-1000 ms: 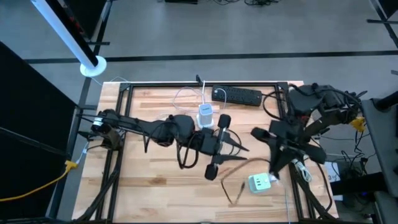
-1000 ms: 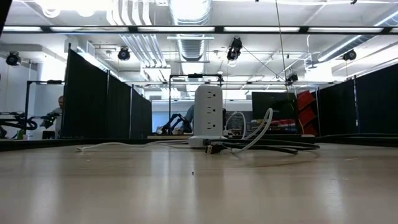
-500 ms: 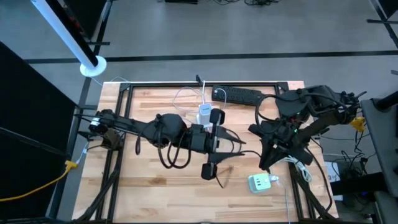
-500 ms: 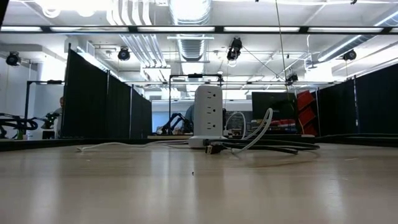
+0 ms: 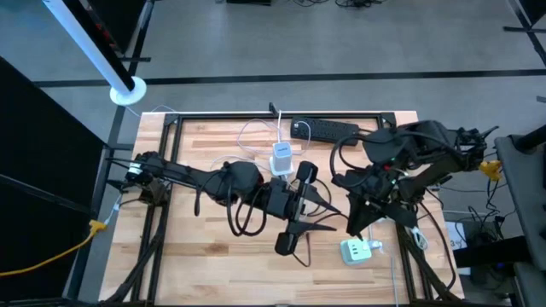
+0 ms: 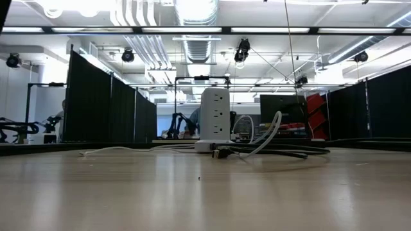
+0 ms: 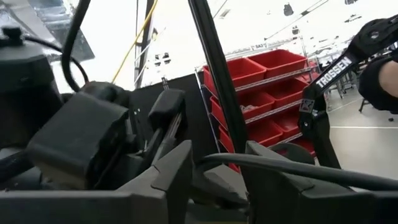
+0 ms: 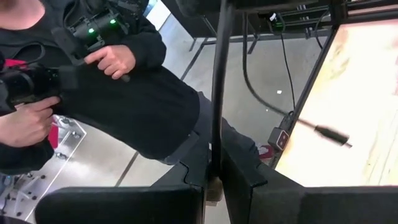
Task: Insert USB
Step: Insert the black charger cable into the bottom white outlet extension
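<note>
usb cable (image 5: 256, 130), thin and white, loops on the wooden counter (image 5: 196, 256) and ends at the white power tower (image 5: 281, 158). from above, the tower sits a little toward 12 o'clock from the middle of the counter. in the low view the tower (image 6: 215, 115) stands upright, with the white cable (image 6: 128, 151) lying flat at its 9 o'clock side and dark cables (image 6: 282, 153) lying at its 3 o'clock side.

the left gripper (image 5: 328, 213) is just past the tower, toward 5 o'clock from it. its jaws are partly open, and a dark cable (image 7: 311, 169) runs across between the two fingers (image 7: 177, 165) in the left wrist view. i cannot tell if the jaws pinch it.

the right gripper (image 5: 357, 226) is at 3 o'clock on the counter. its jaws are closed on a thin black cable (image 8: 216, 93).

a small white charger block (image 5: 358, 250) lies at 5 o'clock on the counter, near the right gripper. a black keyboard lies at the 12 o'clock edge.

a person in a dark top (image 8: 124, 93) holds a controller beside the counter.
</note>
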Motion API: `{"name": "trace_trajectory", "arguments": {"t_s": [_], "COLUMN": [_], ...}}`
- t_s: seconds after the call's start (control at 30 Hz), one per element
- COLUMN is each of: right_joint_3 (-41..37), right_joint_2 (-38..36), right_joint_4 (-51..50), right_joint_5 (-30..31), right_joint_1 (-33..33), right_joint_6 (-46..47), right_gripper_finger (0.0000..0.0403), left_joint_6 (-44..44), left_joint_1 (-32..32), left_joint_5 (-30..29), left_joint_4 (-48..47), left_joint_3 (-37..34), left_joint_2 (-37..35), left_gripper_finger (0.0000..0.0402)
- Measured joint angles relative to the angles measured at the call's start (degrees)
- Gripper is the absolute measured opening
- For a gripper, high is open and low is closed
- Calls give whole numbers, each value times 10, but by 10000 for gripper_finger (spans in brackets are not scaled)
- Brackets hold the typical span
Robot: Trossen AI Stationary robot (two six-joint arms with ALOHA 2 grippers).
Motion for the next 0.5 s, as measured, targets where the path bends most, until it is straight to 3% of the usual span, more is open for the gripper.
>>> {"name": "trace_trajectory", "arguments": {"t_s": [0.17, 0.33, 0.5], "right_joint_3": [0, 0, 0], "right_joint_2": [5, 7, 6], "right_joint_4": [0, -1, -3], "right_joint_5": [0, 0, 0], "right_joint_1": [0, 0, 0], "right_joint_6": [0, 1, 9], "right_gripper_finger": [16, 16, 16], "left_joint_6": [-2, -13, -31], "left_joint_1": [2, 2, 2], "left_joint_5": [0, 0, -1], "left_joint_4": [-12, -9, -17], "left_joint_3": [0, 0, 0], "left_joint_2": [0, 0, 0], "left_gripper_finger": [99, 13, 2]}}
